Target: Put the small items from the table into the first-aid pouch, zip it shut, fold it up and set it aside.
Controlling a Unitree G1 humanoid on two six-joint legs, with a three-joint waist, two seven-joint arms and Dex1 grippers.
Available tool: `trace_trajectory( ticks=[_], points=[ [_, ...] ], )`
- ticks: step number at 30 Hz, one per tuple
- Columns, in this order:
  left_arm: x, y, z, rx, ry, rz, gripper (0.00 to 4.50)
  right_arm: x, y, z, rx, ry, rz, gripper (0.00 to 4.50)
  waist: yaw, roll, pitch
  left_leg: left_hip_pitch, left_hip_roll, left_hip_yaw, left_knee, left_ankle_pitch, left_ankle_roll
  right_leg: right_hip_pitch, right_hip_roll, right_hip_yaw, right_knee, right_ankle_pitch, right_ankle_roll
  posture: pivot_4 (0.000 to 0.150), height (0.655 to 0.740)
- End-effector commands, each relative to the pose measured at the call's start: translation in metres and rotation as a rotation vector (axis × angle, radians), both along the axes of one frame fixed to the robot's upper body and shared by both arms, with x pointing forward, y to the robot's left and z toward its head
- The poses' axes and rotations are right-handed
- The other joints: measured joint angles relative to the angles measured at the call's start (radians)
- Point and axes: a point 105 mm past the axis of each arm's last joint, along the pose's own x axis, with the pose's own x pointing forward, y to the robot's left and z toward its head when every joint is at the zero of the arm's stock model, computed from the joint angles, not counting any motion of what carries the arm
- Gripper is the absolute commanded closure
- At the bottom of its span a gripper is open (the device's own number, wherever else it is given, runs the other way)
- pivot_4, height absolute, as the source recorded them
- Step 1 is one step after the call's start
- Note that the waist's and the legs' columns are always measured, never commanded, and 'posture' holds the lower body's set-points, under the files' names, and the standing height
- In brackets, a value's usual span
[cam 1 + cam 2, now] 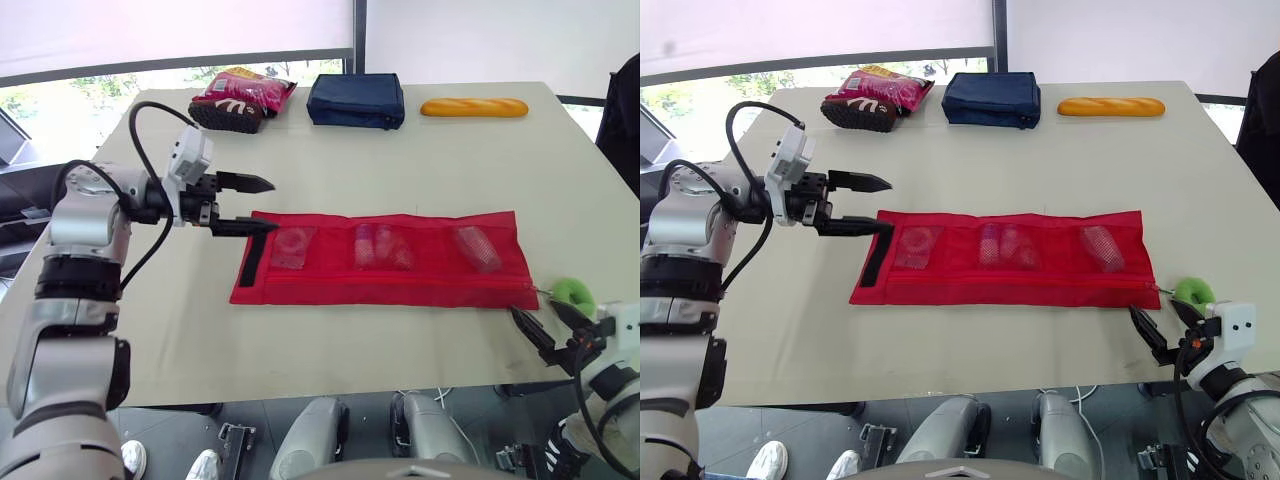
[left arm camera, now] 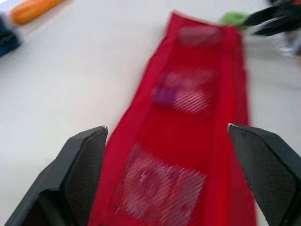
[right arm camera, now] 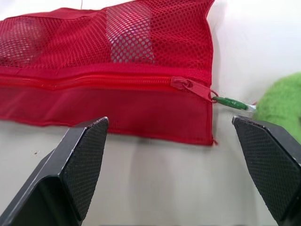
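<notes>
- Left gripper (image 1: pixel 272 205): its two black fingers are spread wide and point toward the robot's right, holding nothing
- It hovers at the left short end of the red pouch (image 1: pixel 400 285); the lower finger sits over the corner beside the black strap (image 1: pixel 252 262), well above the pouch and not touching it
- Right gripper (image 1: pixel 532 308): fingers spread wide and empty, at the near table edge just off the pouch's near right corner
- In the right wrist view the zipper slider (image 3: pixel 193 88) sits at that right end with the zip drawn shut along the pouch; its pull leads to a green tag (image 3: pixel 282 101) lying on the table (image 1: pixel 400 180) beside the corner
- The pouch lies flat and unfolded, its long axis running left to right between the two grippers; three mesh pockets in a row each hold small items
- Bare tabletop runs all round the pouch, widest on the far side
- Along the far edge, well apart from the pouch, lie snack packets (image 1: pixel 240 98), a navy bag (image 1: pixel 355 100) and a baguette (image 1: pixel 474 107)
</notes>
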Motion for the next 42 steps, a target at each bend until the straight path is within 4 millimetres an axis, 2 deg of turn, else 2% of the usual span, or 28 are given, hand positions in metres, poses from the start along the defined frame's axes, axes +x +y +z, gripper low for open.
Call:
trace_trajectory(
  ticks=[1,7,18,21,26,29,35,38,40,42],
  points=[
    [-0.037,-0.032,0.025,-0.037,-0.033,-0.241,0.16,0.003,0.001,0.002,0.024,0.009,-0.007,0.0,0.001,0.0,0.0,0.0,0.0,0.0,0.0,0.0,0.0,0.0,0.0,0.0,0.0,0.0,0.0,0.15,0.739],
    [-0.065,-0.064,0.043,-0.08,-0.095,-0.387,0.16,0.012,0.008,-0.006,0.09,0.056,-0.02,0.0,0.001,0.0,0.0,0.001,0.0,0.0,0.001,0.0,0.0,0.001,0.001,0.0,0.0,0.0,0.0,0.15,0.739],
    [-0.073,-0.075,0.049,-0.085,-0.12,-0.434,0.16,0.031,0.037,-0.009,0.284,0.08,0.023,0.0,-0.004,-0.001,-0.001,0.002,0.0,0.0,0.001,0.0,0.0,0.002,0.003,0.001,0.0,0.0,0.0,0.15,0.739],
    [-0.074,-0.075,0.049,-0.084,-0.121,-0.436,0.0,0.032,0.04,-0.01,0.301,0.084,0.012,0.81,-0.007,-0.001,-0.001,0.003,0.001,0.0,0.001,0.0,-0.001,0.002,0.003,0.001,0.0,0.0,0.0,0.15,0.739],
    [-0.074,-0.076,0.05,-0.086,-0.129,-0.432,0.0,0.033,0.032,-0.002,0.364,0.035,-0.05,3.0,-0.01,-0.001,-0.001,0.003,0.001,0.0,0.0,0.0,-0.001,0.002,0.003,0.001,0.0,0.0,0.0,0.15,0.739],
    [-0.073,-0.077,0.052,-0.093,-0.137,-0.428,0.0,0.032,0.022,0.004,0.37,0.005,-0.086,4.46,-0.011,-0.001,-0.001,0.003,0.001,0.0,0.0,0.0,-0.001,0.002,0.003,0.001,0.0,0.0,0.0,0.15,0.739],
    [-0.068,-0.078,0.054,-0.097,-0.157,-0.407,0.0,0.027,-0.019,0.021,0.273,-0.076,-0.184,4.46,0.003,0.0,0.0,0.003,0.0,0.0,0.0,0.0,-0.001,0.002,0.003,0.002,0.0,0.0,0.0,0.15,0.739],
    [-0.066,-0.078,0.054,-0.096,-0.163,-0.397,0.0,0.024,-0.034,0.039,0.197,-0.113,-0.197,4.46,0.004,0.001,0.0,0.003,-0.001,0.0,0.0,0.0,0.0,0.002,0.002,0.002,0.0,0.0,0.0,0.15,0.739],
    [-0.065,-0.078,0.055,-0.095,-0.166,-0.391,0.0,0.023,-0.038,0.051,0.136,-0.131,-0.183,4.46,0.002,0.001,0.0,0.003,-0.001,0.0,0.001,0.0,0.0,0.002,0.002,0.002,0.0,0.0,0.0,0.15,0.739],
    [-0.065,-0.077,0.055,-0.096,-0.168,-0.383,0.0,0.022,-0.033,0.067,0.051,-0.145,-0.114,4.46,0.001,0.002,0.001,0.003,0.0,0.001,0.0,0.0,0.0,0.002,0.003,0.002,0.0,0.0,0.0,0.15,0.739]
  ],
)
